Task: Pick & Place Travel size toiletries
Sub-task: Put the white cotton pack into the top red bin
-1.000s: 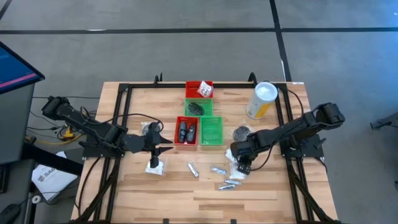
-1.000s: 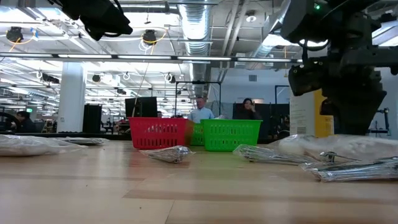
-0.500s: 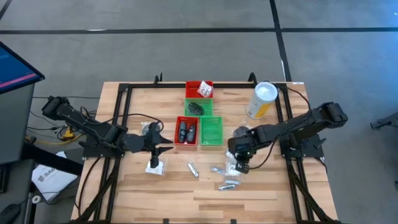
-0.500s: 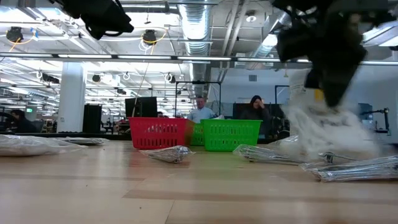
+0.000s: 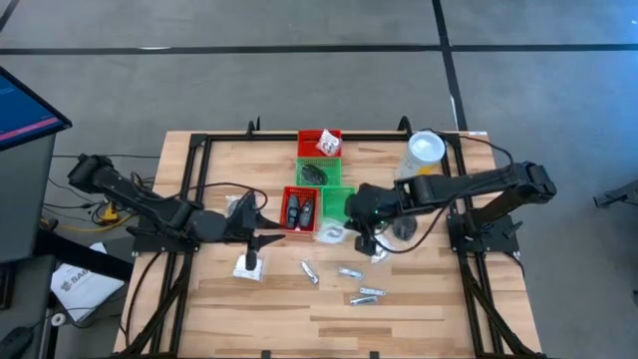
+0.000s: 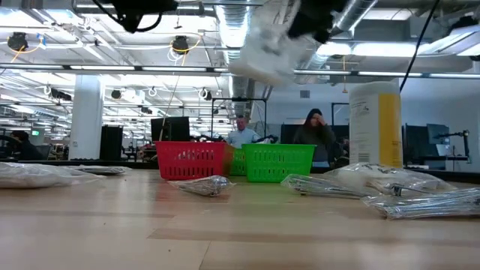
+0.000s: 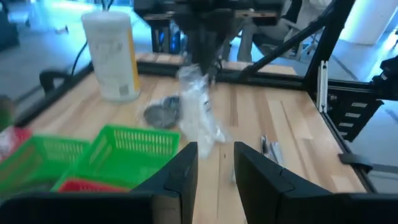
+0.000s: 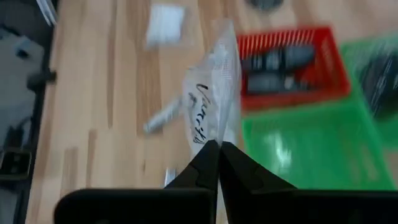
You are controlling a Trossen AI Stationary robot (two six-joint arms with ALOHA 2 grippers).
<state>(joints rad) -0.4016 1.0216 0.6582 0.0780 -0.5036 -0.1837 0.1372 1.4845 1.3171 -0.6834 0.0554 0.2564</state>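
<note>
Table (image 5: 419,299): wooden slat top with a dark frame along its edges; carries all items listed below.
Right arm (image 5: 469,186): reaches from the table's right side toward the centre, over the near-right green tray.
Left arm (image 5: 140,204): lies along the table's left side, pointing toward the trays.
Yellow canister (image 5: 421,160): upright with a white lid, at the far right of the table, well apart from the trays.
Trays: four square trays grouped at table centre. Far red tray (image 5: 319,143) holds white sachets. Far green tray (image 5: 316,172) holds dark round items. Near red tray (image 5: 299,211) holds dark grey bottles. Near green tray (image 5: 340,207) stands just beside it.
Right gripper (image 5: 364,231): raised above the table at the near edge of the near green tray; fingers pressed together on one end of a white crinkly sachet (image 8: 211,106).
Held sachet: hangs clear of the table; in the low view it sits high above the trays.
Left gripper (image 5: 269,239): hovers just left of the near red tray; fingers (image 7: 183,174) stand partly apart with nothing between them.
Sachet on table (image 5: 247,265): lies flat beside the left gripper.
Dark round tin (image 7: 160,114): lies near the canister, beside the green tray.
Silvery tubes (image 5: 349,271): several lie scattered on the near half of the table, in front of the trays, one at (image 5: 310,270), one at (image 5: 367,295).
</note>
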